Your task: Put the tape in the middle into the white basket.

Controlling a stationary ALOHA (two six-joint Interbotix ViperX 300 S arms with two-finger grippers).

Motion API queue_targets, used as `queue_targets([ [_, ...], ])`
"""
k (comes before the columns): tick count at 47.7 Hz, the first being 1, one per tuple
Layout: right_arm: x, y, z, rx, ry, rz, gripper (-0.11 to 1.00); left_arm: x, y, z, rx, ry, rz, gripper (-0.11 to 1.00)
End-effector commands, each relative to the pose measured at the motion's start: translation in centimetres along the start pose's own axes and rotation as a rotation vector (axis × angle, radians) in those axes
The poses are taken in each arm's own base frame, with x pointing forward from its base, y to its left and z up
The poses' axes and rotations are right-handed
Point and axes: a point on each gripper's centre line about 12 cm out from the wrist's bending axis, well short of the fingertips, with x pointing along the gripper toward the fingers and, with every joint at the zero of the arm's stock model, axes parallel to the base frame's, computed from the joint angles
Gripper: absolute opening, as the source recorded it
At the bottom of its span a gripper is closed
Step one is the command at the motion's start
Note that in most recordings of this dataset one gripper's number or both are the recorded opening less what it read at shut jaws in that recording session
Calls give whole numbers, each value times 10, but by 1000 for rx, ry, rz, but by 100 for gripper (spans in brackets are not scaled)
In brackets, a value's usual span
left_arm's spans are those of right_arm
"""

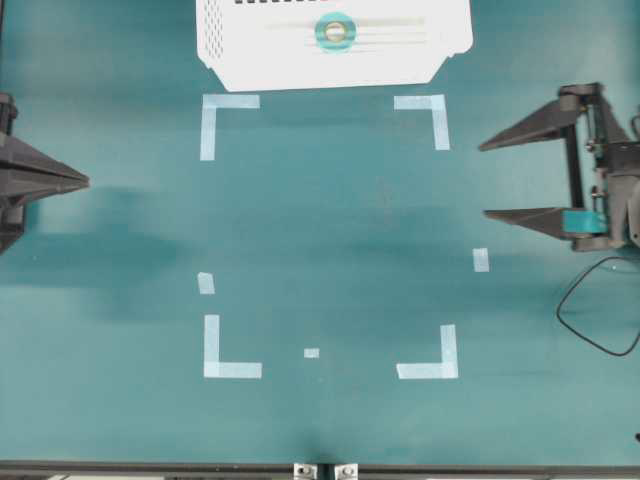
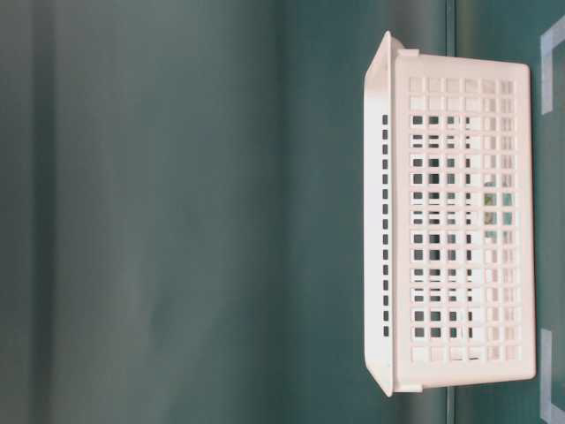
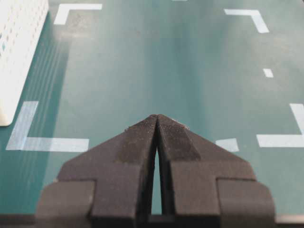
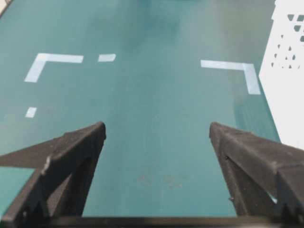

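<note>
Left gripper (image 3: 157,124) sat clenched, empty; right gripper (image 1: 485,182) spread wide, empty. Tape (image 1: 335,32) lay inside white basket (image 1: 230,60), w/ both grippers well apart.

A flat teal table (image 1: 330,230) carried everything. Four pale-blue L-shaped strips (image 1: 229,113) were stuck flat on it, marking the corners of a rectangle around its middle. Three small pale square bits (image 1: 311,352) also lay on the surface: one just above the lower left corner mark, one near the lower edge of the rectangle between the two lower marks, and one just outside the right side. The white basket (image 1: 250,50) stood on the table at its far edge, just beyond the two upper corner marks. A thin black cable (image 1: 585,320) looped on the table at the right edge.
</note>
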Motion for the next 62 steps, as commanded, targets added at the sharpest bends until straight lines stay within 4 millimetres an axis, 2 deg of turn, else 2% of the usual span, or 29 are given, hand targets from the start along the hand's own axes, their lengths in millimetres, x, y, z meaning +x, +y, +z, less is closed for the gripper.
queue_targets([
  [1,-8,1,2,-3,-17,2,99,0,0,6,0,-17,1,-11],
  [18,-45,-2,-15,-4,-35,-20,99,0,0,6,-2,-15,1,-11],
  [25,-54,-3,-25,-2,-37,-26,99,0,0,6,-1,-15,3,-11],
  [51,-58,-10,-57,2,130,-73,99,0,0,5,-1,-14,3,-11],
  [62,-60,-11,-67,7,150,-75,99,0,0,6,-1,-15,3,-11],
])
